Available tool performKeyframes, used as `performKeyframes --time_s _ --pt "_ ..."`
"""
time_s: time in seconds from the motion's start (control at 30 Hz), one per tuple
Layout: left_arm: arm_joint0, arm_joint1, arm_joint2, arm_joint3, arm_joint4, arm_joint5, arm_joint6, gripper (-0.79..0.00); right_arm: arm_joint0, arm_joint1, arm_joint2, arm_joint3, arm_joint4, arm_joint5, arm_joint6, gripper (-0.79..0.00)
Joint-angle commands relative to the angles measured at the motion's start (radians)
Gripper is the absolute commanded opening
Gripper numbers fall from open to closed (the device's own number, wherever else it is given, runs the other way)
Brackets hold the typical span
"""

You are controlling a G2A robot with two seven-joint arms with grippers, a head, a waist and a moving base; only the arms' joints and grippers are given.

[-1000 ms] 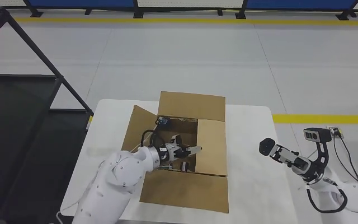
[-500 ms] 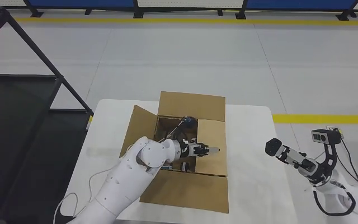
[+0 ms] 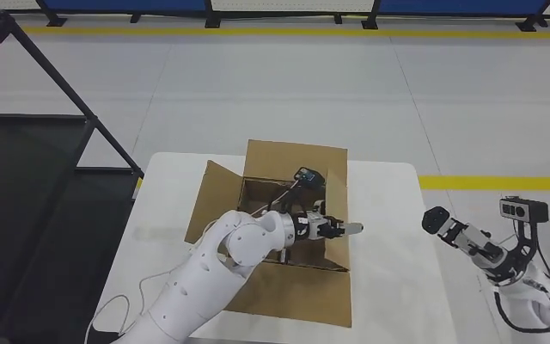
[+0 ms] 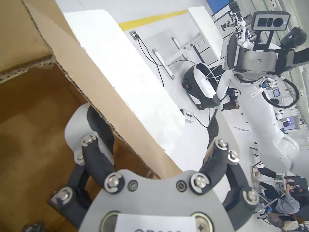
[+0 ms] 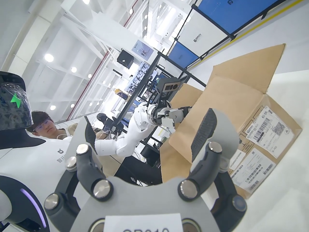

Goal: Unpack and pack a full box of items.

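An open cardboard box (image 3: 284, 288) stands in the middle of the white table (image 3: 387, 284). My left arm lies across the box's opening and hides most of the inside. My left gripper (image 3: 344, 228) is at the box's right flap (image 4: 79, 56) and is open. One finger (image 4: 89, 126) is inside the box and the other finger (image 4: 214, 126) is outside, with the flap's edge between them. My right gripper (image 3: 434, 219) hangs beyond the table's right edge, open (image 5: 148, 121) with nothing in it. In the right wrist view the box (image 5: 260, 112) shows its labelled side.
A black metal frame (image 3: 60, 95) and a dark panel stand left of the table. A yellow line (image 3: 481, 182) runs along the floor at the right. Bare table surface lies on both sides of the box.
My left gripper has moved to the right, from over the box's middle to its right flap. My right arm has drawn away to the right, off the table.
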Motion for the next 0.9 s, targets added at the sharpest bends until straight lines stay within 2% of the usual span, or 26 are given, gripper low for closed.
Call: performKeyframes --time_s 0.0,0.23,0.47,0.8,0.87 --pt "-0.004 -0.006 0.014 -0.008 0.016 0.010 0.016 0.000 -0.017 0.003 0.025 -0.001 0.020 -0.009 -0.005 0.000" --pt "-0.045 -0.049 0.096 0.047 0.016 -0.025 0.095 0.000 -0.100 0.009 0.104 -0.010 0.083 -0.050 -0.018 0.000" --pt "-0.100 -0.109 0.182 0.175 0.026 -0.057 0.198 0.000 -0.163 0.013 0.145 -0.015 0.122 -0.066 -0.031 0.000" --pt "-0.104 -0.112 0.189 0.178 0.030 -0.065 0.194 0.000 -0.136 0.025 0.121 0.019 0.112 -0.025 0.011 0.000" --pt "-0.096 -0.110 0.182 0.181 0.044 -0.037 0.186 0.000 -0.126 0.027 0.116 0.023 0.107 -0.026 0.010 0.000"
